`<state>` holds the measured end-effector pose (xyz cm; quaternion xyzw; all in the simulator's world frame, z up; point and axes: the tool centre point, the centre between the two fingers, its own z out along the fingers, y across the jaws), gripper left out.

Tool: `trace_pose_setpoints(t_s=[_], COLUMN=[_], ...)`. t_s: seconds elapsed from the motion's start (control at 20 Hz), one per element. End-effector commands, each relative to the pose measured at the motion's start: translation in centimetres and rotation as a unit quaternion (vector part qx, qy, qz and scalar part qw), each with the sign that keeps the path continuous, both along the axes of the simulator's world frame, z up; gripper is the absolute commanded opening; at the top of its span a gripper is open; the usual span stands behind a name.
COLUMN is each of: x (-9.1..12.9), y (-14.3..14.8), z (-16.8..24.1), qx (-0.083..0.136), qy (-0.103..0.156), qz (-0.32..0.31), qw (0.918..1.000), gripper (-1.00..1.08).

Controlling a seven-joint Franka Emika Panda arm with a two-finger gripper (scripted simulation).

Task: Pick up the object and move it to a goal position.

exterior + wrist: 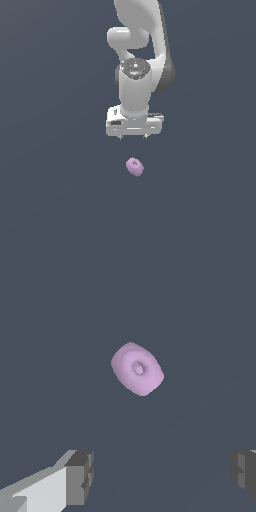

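I hold the gripper [133, 137] above the object [135, 167], fingers [80, 476] spread and empty, object toward 12 o'clock, ready for descent.

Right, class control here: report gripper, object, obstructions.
Gripper open, empty, above the object. Object lying free on the floor, ungrasped. Nothing visible in the way.

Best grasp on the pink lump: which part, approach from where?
Judging from both views: pinch the object across its rounded outer sides, coming straight down from above. It is a squat, roundish piece lying apart on bare floor, dimpled face turned toward the wrist camera, so the flanks are free. The gripper hangs open, wider than the piece, but looks offset from it, so centre first.
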<state>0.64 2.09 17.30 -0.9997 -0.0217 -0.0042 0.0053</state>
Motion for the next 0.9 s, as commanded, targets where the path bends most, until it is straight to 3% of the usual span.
trace_pose_setpoints(t_s=[0.0, 0.85], x=[0.0, 0.4], y=[0.0, 1.0], z=[0.0, 0.1], qx=[0.000, -0.006], qy=[0.000, -0.006], qz=[0.000, 0.035], qw=[1.0000, 0.9993], gripper=[1.00, 1.00])
